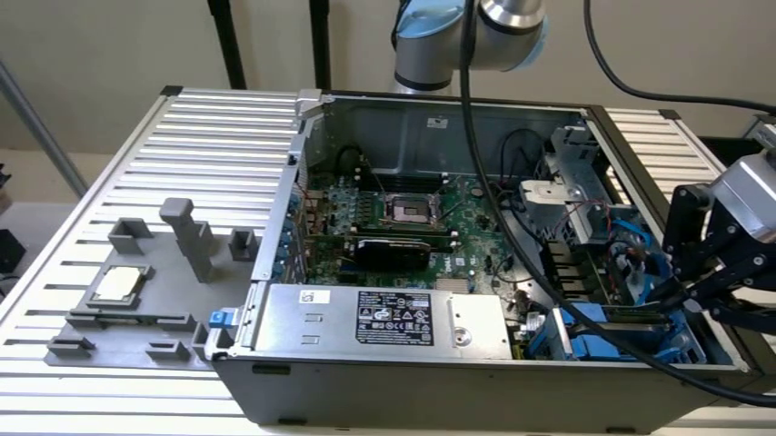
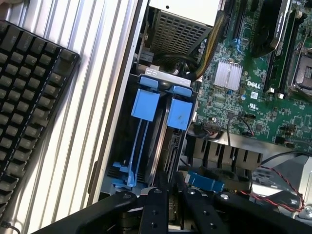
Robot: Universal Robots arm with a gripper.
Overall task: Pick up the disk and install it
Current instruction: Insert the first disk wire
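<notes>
**Exterior view.** The gripper is held low over the blue drive bay, at the corner of the open case on the exterior view's right. Whether it is clamped cannot be told. Hazard judged: the black cable hanging in front of the camera may be snagged. The case is borne on a ribbed aluminium table, and a plain beige wall is seen behind.

**Wrist view.** The disk is stood on edge in the bay, just beside a second blue carrier, with its near end at the gripper. Hazard judged: a skewed push may jam it or pinch the nearby wiring. A keyboard is laid on the table.
</notes>
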